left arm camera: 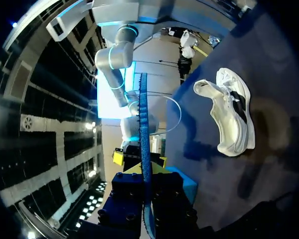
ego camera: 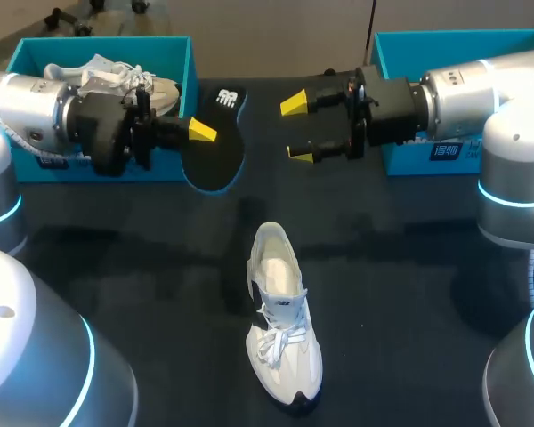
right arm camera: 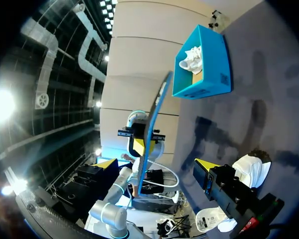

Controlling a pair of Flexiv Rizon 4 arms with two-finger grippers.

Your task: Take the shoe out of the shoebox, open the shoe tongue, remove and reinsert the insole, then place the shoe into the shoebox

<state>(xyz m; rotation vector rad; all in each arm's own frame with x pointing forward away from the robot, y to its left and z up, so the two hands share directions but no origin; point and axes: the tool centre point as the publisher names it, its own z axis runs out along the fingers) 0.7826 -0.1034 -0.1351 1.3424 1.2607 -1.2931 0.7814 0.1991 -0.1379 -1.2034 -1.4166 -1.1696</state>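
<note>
Left end effector [ego camera: 200, 133] is clamped on the black insole [ego camera: 215, 151], holding it up in the air just beside the front corner of the left shoebox [ego camera: 116, 43]. In the left wrist view the insole [left arm camera: 142, 124] shows edge-on, a thin blue-rimmed strip sticking straight out from between the fingers of that end effector [left arm camera: 139, 162], so both sides are pinching it.

Right end effector [ego camera: 298, 129] has its fingers wide apart with nothing between them. It hangs over the back of the counter [ego camera: 400, 267], pointing at the insole from the other side, close but not touching. From the right wrist view my own two yellow tips [right arm camera: 156, 165] sit well apart, and the insole [right arm camera: 154, 114] stands ahead of them.

The white shoe [ego camera: 283, 338] is out on the counter, upright on its sole, near the front middle, well apart from both boxes, heel end toward the back. It also shows in the left wrist view [left arm camera: 231, 117], and partly behind one finger in the right wrist view [right arm camera: 251, 169].

A second white shoe [ego camera: 116, 76] sits inside the left shoebox [right arm camera: 209, 74]. The other shoebox [ego camera: 454, 36] is at the back right, behind my right arm.
</note>
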